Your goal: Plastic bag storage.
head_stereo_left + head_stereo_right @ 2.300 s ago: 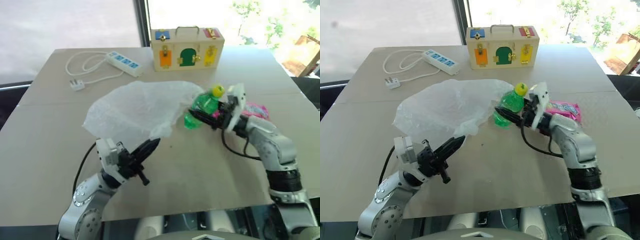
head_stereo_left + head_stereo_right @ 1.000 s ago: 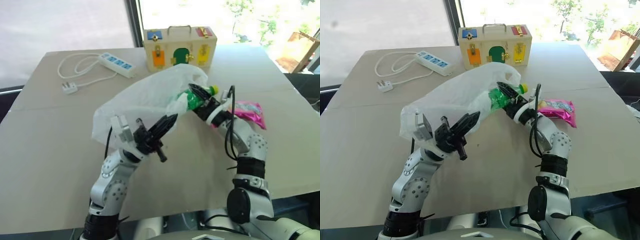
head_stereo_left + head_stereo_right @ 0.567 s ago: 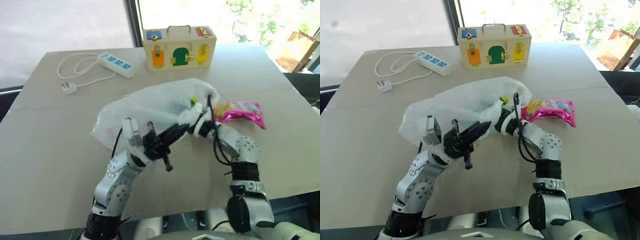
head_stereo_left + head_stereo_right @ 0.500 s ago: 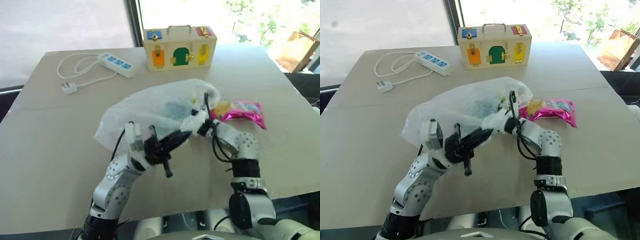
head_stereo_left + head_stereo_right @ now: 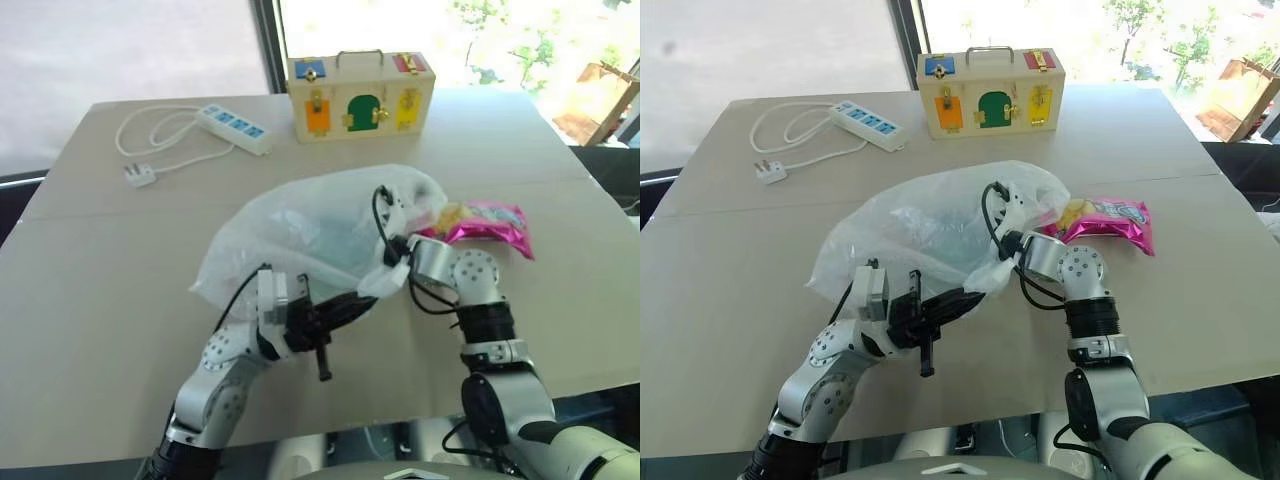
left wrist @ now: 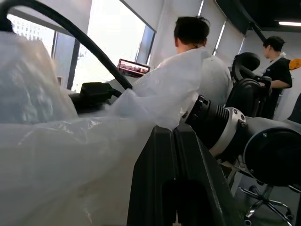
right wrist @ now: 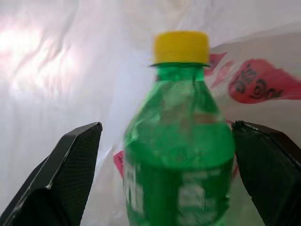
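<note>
- The plastic bag [image 5: 300,235] is thin, white and crinkly, puffed up near the middle of the table [image 5: 90,290].
- It has red print inside.

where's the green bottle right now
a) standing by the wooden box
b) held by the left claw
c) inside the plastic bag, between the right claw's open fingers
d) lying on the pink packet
c: the right wrist view shows the bottle between the right claw's spread fingers, with the bag's film all round it.
</note>
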